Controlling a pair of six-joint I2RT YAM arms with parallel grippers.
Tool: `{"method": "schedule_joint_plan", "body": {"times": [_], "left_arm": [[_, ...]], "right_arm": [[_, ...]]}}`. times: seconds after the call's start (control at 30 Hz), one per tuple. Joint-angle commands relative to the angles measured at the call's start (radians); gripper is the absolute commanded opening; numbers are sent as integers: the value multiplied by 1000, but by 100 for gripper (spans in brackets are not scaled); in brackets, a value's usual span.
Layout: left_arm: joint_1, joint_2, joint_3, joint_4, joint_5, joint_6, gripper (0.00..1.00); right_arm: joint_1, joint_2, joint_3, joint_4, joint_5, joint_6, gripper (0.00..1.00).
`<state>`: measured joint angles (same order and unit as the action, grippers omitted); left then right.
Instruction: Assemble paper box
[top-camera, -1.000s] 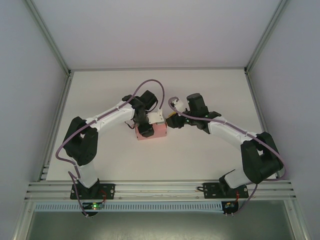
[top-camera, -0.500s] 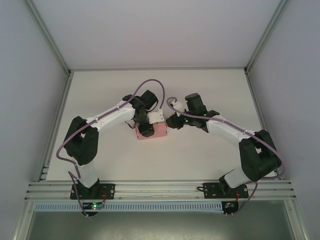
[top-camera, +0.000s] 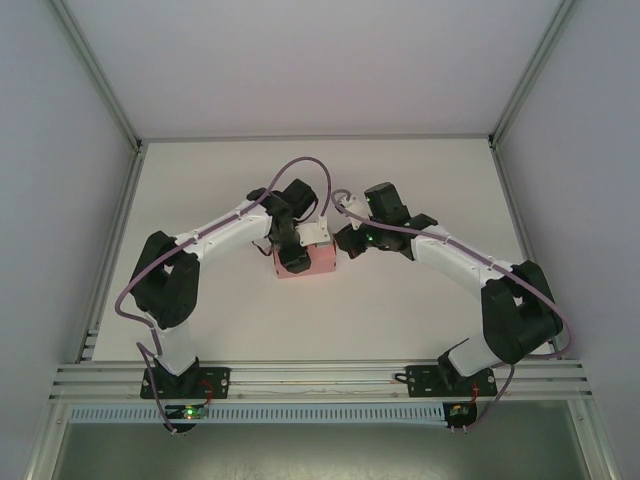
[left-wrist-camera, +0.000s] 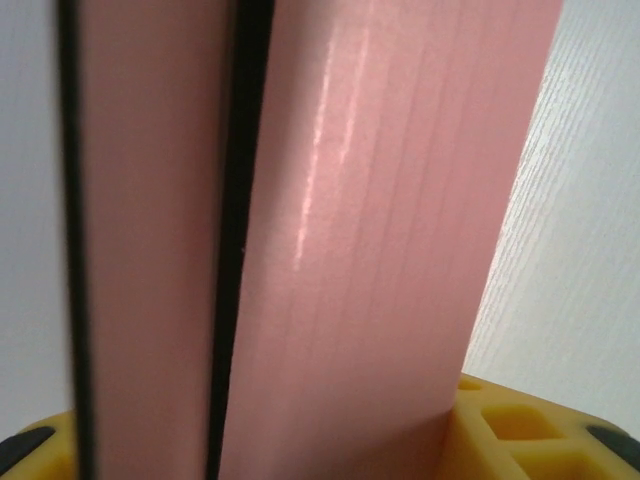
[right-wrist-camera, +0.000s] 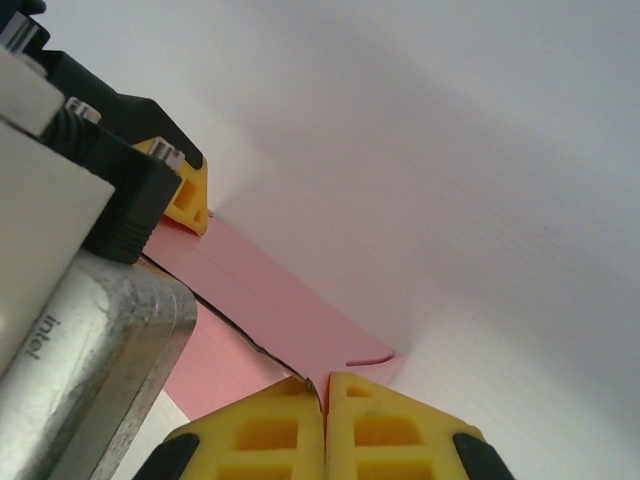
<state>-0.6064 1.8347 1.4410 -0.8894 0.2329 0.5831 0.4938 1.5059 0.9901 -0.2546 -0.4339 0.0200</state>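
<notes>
The salmon-pink paper box (top-camera: 316, 263) stands on the white table (top-camera: 420, 320) near the middle. My left gripper (top-camera: 292, 258) comes down on it from above. In the left wrist view the box (left-wrist-camera: 370, 250) rises between the yellow fingers (left-wrist-camera: 520, 430), which grip it on both sides. My right gripper (top-camera: 343, 242) meets the box's right end. Its yellow pads (right-wrist-camera: 400, 420) are pressed together, and the thin edge of a pink flap (right-wrist-camera: 270, 300) runs into the seam between them at the right gripper (right-wrist-camera: 325, 385).
A yellow fingertip (right-wrist-camera: 185, 200) of the left gripper and its silver wrist camera (right-wrist-camera: 100, 330) sit close beside the right gripper. White walls with metal posts (top-camera: 105, 90) close in the table. An aluminium rail (top-camera: 320, 375) runs along the near edge.
My right gripper has stayed at the box's end and closed its jaws. The left gripper and the box have stayed put.
</notes>
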Motion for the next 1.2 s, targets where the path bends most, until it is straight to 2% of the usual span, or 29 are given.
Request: {"method": "schedule_joint_plan", "body": {"times": [0.0, 0.13, 0.3, 0.5, 0.77, 0.87, 1.17], "left_arm": [[6, 75, -23, -5, -17, -2, 51], [7, 87, -16, -8, -19, -5, 54], [6, 100, -7, -15, -17, -3, 54], [6, 116, 4, -25, -18, 0, 54], [7, 128, 8, -42, -3, 16, 53], [6, 130, 5, -41, 0, 20, 53], [5, 143, 11, -45, -10, 25, 51]], "right_arm": [[0, -23, 63, -8, -55, 100, 2], [0, 7, 104, -6, -170, 212, 0], [-19, 24, 129, 1, -214, 353, 0], [-72, 71, 131, 108, -370, 546, 0], [-95, 115, 220, 29, -343, 621, 0], [-102, 140, 242, 34, -404, 652, 0], [-123, 135, 246, 52, -473, 724, 0]]}}
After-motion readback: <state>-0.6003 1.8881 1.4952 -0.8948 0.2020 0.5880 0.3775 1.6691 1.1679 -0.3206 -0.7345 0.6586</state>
